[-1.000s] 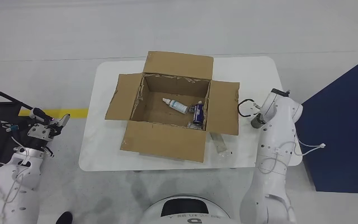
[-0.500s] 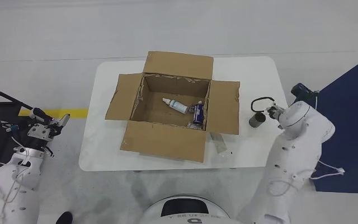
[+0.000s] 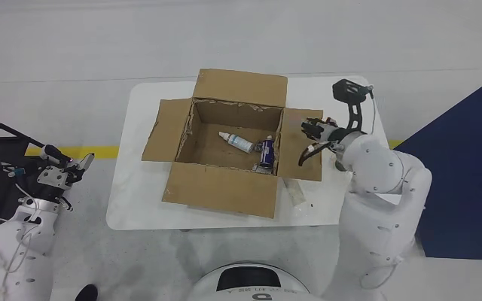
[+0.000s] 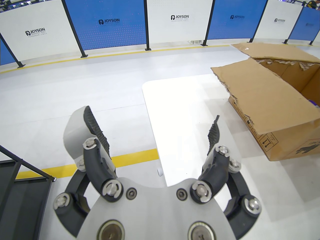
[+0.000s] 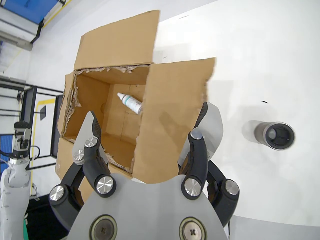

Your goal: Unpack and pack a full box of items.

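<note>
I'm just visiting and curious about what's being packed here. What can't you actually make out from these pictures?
White bottle, right wrist view: its base is hidden behind the box flap.
Blue item, top view: lies against the box wall, too small to identify.
Clear object on the table, top view: too faint to name.
Grey cylinder, right wrist view: its inside is too dark to see into.

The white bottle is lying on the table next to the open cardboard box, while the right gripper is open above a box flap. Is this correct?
Not quite. The white bottle is lying inside the open cardboard box, not on the table, as the right wrist view shows. The right gripper is indeed open above a box flap.
</note>
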`<state>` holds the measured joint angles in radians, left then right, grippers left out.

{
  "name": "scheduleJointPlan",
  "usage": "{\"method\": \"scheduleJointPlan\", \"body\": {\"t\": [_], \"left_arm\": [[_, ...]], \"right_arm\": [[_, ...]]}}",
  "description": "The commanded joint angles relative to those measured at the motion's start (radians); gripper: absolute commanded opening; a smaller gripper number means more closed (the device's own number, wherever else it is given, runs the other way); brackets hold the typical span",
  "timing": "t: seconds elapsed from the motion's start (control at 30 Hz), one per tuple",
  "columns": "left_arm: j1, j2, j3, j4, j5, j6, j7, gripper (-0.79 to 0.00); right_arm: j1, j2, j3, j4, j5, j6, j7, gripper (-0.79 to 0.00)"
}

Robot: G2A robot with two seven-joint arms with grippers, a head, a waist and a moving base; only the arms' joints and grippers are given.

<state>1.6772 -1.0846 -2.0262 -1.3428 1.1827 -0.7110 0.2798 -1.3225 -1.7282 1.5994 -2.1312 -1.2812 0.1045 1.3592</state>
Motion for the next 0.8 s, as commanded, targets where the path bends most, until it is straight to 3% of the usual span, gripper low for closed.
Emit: {"method": "scheduleJointPlan", "body": {"t": [0.0,0.3,0.37,0.47,0.63,0.77], "left_arm": [[0.0,0.0,0.0,0.0,0.0,0.0,0.0,0.0],[0.0,0.0,0.0,0.0,0.0,0.0,0.0,0.0],[0.0,0.0,0.0,0.0,0.0,0.0,0.0,0.0],[0.0,0.0,0.0,0.0,0.0,0.0,0.0,0.0],[0.0,0.0,0.0,0.0,0.0,0.0,0.0,0.0],[0.0,0.0,0.0,0.0,0.0,0.0,0.0,0.0]], "right_arm": [[0.015,0.002,-0.016,0.007,-0.014,0.006,0.011,0.0],[0.015,0.002,-0.016,0.007,-0.014,0.006,0.011,0.0],[0.01,0.005,-0.055,0.021,0.143,-0.155,0.002,0.0],[0.05,0.018,-0.109,0.082,0.131,-0.321,-0.009,0.0],[0.193,0.022,-0.305,0.265,-0.002,-0.439,-0.044,0.0],[0.323,0.017,-0.429,0.502,-0.127,-0.448,-0.102,0.0]]}}
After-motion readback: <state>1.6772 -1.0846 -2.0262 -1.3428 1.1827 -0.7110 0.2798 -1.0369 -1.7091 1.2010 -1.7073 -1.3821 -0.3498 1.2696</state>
